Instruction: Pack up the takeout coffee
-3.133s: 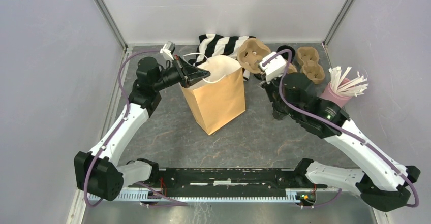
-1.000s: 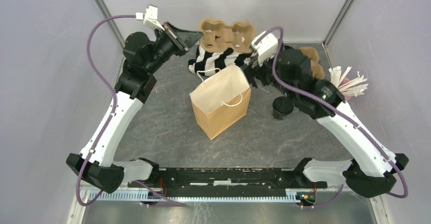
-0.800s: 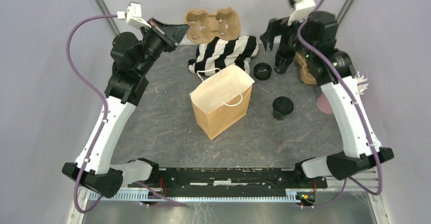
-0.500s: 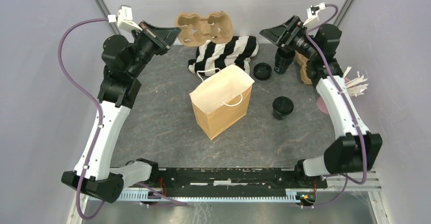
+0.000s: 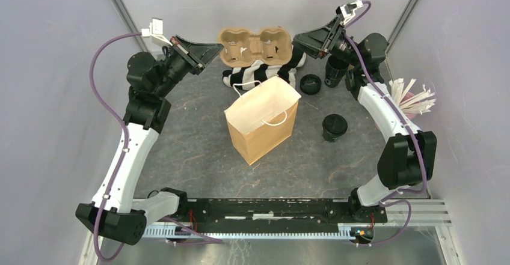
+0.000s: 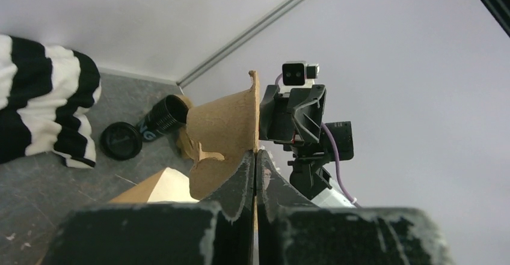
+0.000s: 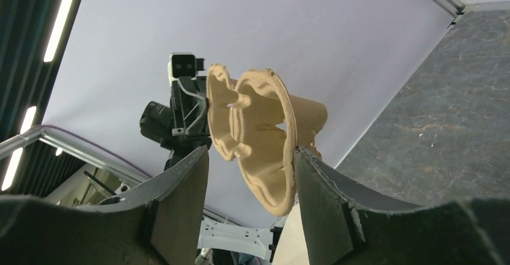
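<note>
The takeout coffee (image 5: 334, 127), a small black cup with a lid, stands on the table right of the open brown paper bag (image 5: 263, 119). My left gripper (image 5: 215, 50) is shut on the left edge of a brown pulp cup carrier (image 5: 255, 44) and holds it in the air at the back. The pinch shows in the left wrist view (image 6: 255, 157), with the carrier (image 6: 222, 127) above the jaws. My right gripper (image 5: 298, 39) is open at the carrier's right end. In the right wrist view (image 7: 249, 157) the carrier's rim (image 7: 258, 139) sits between the fingers, close to the right finger (image 7: 325, 193).
A lidless black cup (image 5: 334, 71) and a loose black lid (image 5: 310, 84) sit at the back right. A black-and-white striped cloth (image 5: 264, 70) lies behind the bag. A pink cup of white sticks (image 5: 412, 100) stands by the right wall.
Both arms have risen to the back. The left gripper took the carrier from the right gripper in the air. The right gripper swung left to the carrier's right end.
</note>
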{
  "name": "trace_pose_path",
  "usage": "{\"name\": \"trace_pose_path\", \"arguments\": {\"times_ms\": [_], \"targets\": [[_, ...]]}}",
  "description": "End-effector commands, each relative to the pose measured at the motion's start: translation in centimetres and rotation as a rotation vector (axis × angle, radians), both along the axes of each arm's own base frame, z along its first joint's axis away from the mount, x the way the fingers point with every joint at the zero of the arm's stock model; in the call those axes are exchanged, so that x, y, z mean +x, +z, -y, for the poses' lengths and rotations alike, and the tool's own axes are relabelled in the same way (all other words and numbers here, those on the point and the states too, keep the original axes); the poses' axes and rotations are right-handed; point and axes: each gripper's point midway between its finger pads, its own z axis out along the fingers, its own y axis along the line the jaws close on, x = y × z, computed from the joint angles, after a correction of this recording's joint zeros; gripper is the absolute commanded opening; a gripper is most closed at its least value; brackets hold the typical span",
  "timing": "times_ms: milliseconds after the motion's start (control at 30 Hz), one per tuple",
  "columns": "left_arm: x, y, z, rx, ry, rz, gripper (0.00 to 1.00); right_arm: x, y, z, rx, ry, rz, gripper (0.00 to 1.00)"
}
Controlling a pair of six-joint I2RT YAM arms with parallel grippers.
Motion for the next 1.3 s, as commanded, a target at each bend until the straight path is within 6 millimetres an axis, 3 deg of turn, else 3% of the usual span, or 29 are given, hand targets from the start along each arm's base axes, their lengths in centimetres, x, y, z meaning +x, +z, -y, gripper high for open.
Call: {"name": "trace_pose_path", "arguments": {"times_ms": [0, 100, 200, 300, 533, 867, 1033, 1267], "targets": [[-1.9, 1.8, 0.6, -0.116, -0.091, 0.031, 0.02, -1.6, 1.5, -0.1, 0.004, 0.047, 0.096, 0.58], [-2.0, 1.2, 0.6, -0.161, -0.101, 0.021, 0.02, -2.0, 0.8, -0.3, 0.01, 0.066, 0.086, 0.47], [-2.1, 0.8, 0.3, -0.162, -0.082, 0.022, 0.02, -2.6, 0.3, -0.4, 0.019, 0.085, 0.084, 0.43], [-2.4, 1.1, 0.2, -0.159, -0.079, 0.03, 0.02, -2.3, -0.6, -0.3, 0.009, 0.067, 0.067, 0.43], [-2.6, 0.9, 0.2, -0.14, -0.083, 0.022, 0.02, -1.7, -0.4, -0.1, -0.01, 0.046, 0.068, 0.47], [-2.7, 0.8, 0.3, -0.136, -0.085, 0.025, 0.02, -3.1, -0.7, -1.0, 0.013, 0.073, 0.053, 0.32], [-2.7, 0.9, 0.3, -0.139, -0.089, 0.03, 0.02, -3.7, -0.5, -1.2, 0.043, 0.088, 0.056, 0.29], [-2.9, 0.6, 0.4, -0.13, -0.099, 0.031, 0.02, -4.1, 0.4, -1.0, 0.051, 0.071, 0.086, 0.05]]}}
